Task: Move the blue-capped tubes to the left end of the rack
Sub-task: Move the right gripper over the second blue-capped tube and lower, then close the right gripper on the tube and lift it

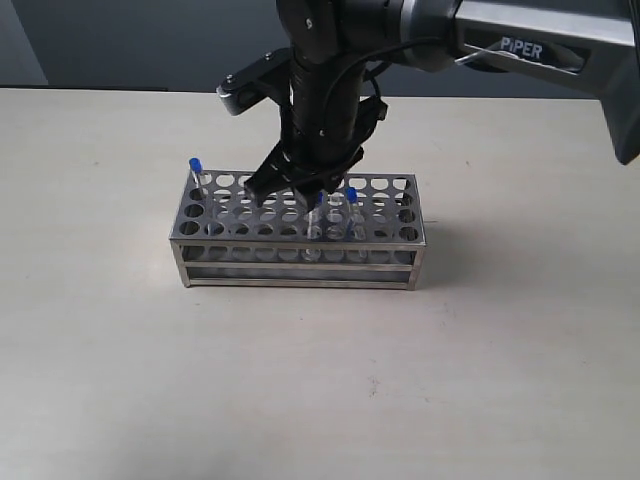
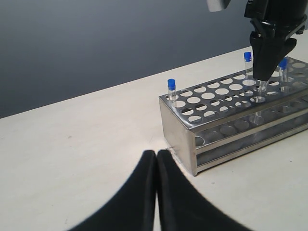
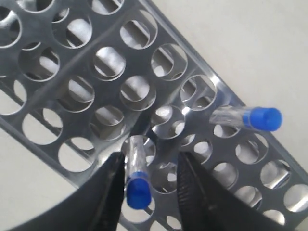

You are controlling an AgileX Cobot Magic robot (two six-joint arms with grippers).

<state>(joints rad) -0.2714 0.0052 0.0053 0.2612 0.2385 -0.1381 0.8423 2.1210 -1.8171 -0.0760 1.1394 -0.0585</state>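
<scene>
Right wrist view, gripper (image 3: 150, 161) astride tube (image 3: 135, 168); seemingly ungripped

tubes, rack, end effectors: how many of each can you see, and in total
tubes: 3
rack: 1
end effectors: 2 (left end effector, right end effector)
total: 6

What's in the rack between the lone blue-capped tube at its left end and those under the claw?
Only empty holes of the rack lie between the lone tube and those under the right gripper, as exterior and left wrist views show.
</scene>
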